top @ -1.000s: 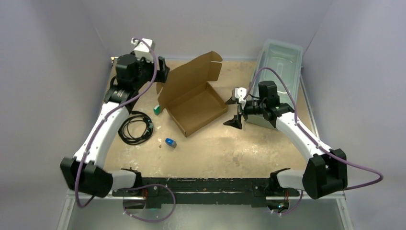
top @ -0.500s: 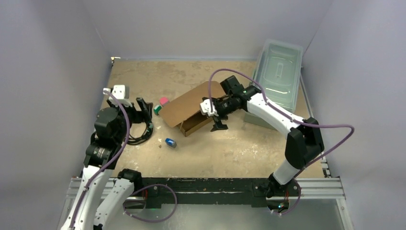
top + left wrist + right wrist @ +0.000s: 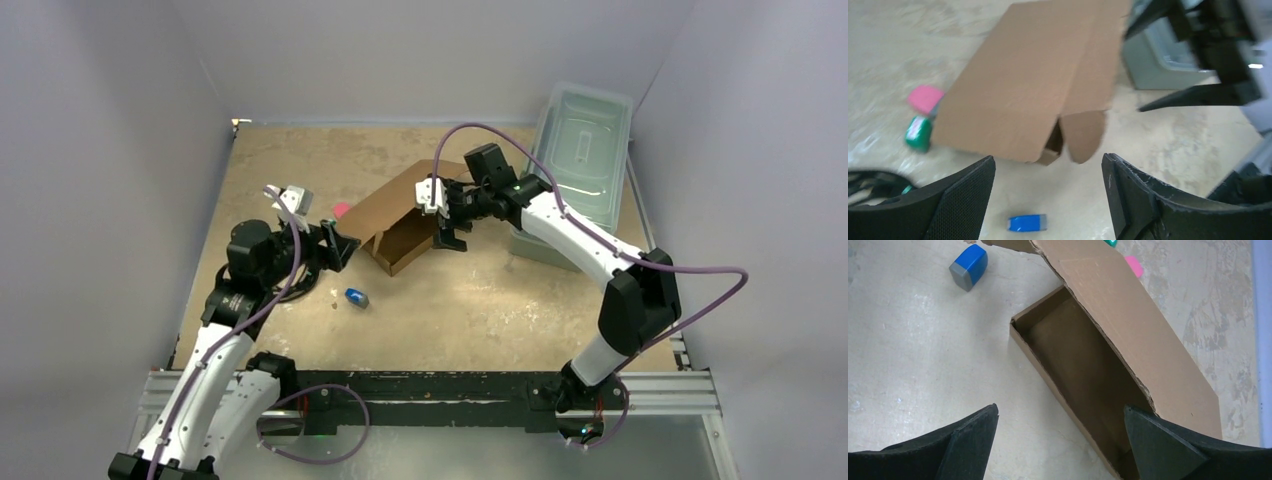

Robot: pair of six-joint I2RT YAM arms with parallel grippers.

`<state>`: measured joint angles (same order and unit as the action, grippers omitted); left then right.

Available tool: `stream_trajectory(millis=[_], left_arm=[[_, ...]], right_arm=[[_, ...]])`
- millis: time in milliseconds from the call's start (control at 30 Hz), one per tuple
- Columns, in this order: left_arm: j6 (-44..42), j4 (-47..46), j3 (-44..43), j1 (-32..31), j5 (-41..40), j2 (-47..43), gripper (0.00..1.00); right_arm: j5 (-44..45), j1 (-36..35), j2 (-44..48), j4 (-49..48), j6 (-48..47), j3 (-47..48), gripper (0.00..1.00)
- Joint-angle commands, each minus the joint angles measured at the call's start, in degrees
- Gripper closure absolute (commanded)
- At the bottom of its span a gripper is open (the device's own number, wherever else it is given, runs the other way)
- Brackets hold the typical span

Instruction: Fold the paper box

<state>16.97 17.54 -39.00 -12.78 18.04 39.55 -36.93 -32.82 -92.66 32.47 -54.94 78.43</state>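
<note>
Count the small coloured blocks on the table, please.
3. The blue block lies alone in front of the paper box; the pink block and the green block sit close together at its left side. Others may hide behind the box.

The paper box [image 3: 1128, 330] is matt brown corrugated cardboard with rough cut edges, the desk [image 3: 480, 310] a worn, blotchy matt beige surface, the bin [image 3: 585, 120] clear glossy plastic, and the left pincer [image 3: 1048, 160] finely textured matt black.

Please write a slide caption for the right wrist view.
Open right gripper hovers above the paper box, its lid half lowered, with a blue block lying nearby.
</note>
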Motion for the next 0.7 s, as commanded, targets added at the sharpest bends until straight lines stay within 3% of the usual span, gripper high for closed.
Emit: stream_trajectory(millis=[0, 167, 400, 567, 667], left_arm=[[0.0, -16.3, 1.1, 0.0, 16.2, -1.7, 0.21], [-5.6, -18.4, -1.6, -4.0, 14.1, 2.2, 0.2], [-19.1, -5.8, -13.3, -22.5, -11.7, 16.6, 0.2], [-21.6, -3.0, -18.1, -24.3, -19.1, 24.0, 0.39], [-22.8, -2.9, -19.5, -24.3, -20.1, 26.4, 0.59]], right_arm=[[-0.5, 0.1, -0.7, -4.7, 6.1, 1.6, 0.01], [-2.5, 0.0, -1.9, -6.7, 9.6, 1.5, 0.01], [-2.9, 0.5, -1.7, -7.9, 11.4, 0.9, 0.01], [-3.4, 1.0, -1.2, -8.5, 12.0, 0.1, 0.01], [-3.5, 1.1, -0.9, -8.7, 12.0, -0.4, 0.01]])
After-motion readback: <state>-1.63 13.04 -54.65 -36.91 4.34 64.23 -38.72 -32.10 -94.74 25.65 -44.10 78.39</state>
